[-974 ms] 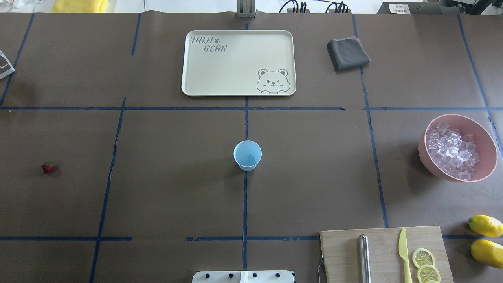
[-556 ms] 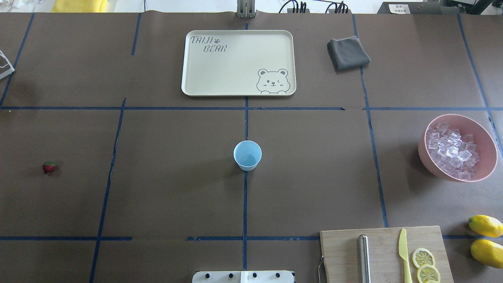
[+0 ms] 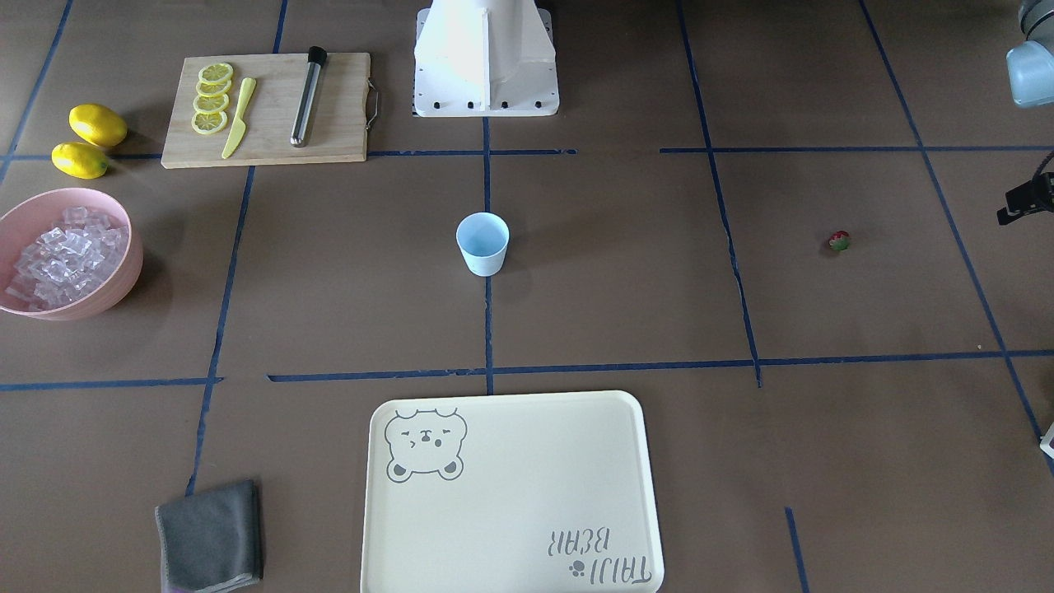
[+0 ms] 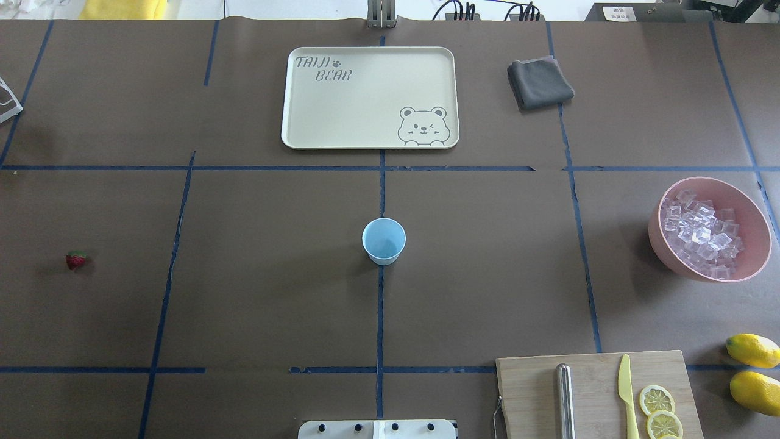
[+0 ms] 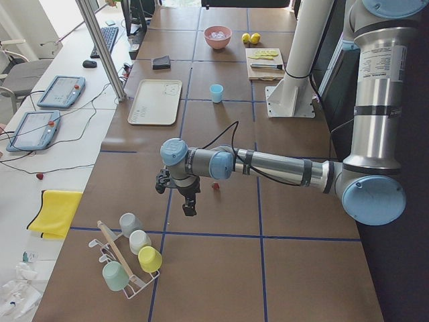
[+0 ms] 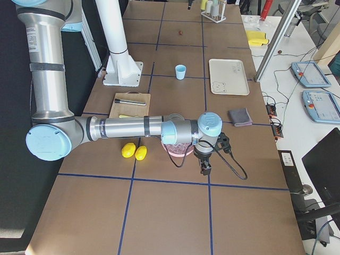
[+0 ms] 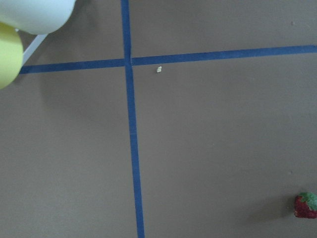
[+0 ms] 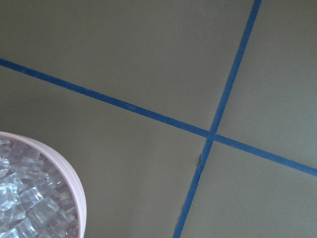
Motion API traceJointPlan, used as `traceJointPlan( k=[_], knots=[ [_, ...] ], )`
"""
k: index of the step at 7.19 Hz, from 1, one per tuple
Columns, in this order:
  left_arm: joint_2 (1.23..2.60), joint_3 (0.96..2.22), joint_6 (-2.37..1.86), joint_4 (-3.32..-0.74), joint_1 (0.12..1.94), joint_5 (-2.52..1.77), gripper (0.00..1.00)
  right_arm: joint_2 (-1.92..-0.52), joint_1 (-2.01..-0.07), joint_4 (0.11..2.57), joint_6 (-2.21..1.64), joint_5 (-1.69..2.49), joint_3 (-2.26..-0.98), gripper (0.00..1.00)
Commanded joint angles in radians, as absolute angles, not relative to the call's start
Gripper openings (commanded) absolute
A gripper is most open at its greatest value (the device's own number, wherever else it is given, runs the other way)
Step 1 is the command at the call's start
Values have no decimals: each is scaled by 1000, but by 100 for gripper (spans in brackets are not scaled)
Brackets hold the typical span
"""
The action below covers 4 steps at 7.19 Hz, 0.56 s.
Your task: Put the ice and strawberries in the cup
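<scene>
My left claw hangs above the brown counter near the tiny red strawberry with a green leafy top. My right claw hangs just beside the large pink bowl heaped with small clear ice cubes — I cannot tell whether either claw is open or closed. The small pale blue plastic cup stands upright mid-counter, well apart from both.

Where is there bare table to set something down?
Bare table flanks the cup: toward the strawberry, toward the pink bowl, and up to the tray. Crowded: cutting board, lemons and that bowl at the robot's right.
</scene>
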State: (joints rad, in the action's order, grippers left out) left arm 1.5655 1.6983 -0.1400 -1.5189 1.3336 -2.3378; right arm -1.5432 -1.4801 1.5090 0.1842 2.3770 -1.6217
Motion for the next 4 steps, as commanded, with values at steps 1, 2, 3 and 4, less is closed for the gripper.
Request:
traceJointPlan(
  k=[1,2,3,4],
  knots=[
    [1559,1725,-161,-1523,1325,-2339,100,-1620,-1402,1360,43,2436,-1714,100],
    [1548,1745,-163,-1523,1325,-2341,100,-1647,-1357,1324,-113,2434,-1791,100],
    [1537,1771,-164,-1520,1325,-2342,100,-1657,-1309,1322,-230,2430,-1848,100],
    [1536,1785,-164,-1519,1325,-2345,100,-1681,-1267,1300,-271,2418,-1855,99]
  ],
)
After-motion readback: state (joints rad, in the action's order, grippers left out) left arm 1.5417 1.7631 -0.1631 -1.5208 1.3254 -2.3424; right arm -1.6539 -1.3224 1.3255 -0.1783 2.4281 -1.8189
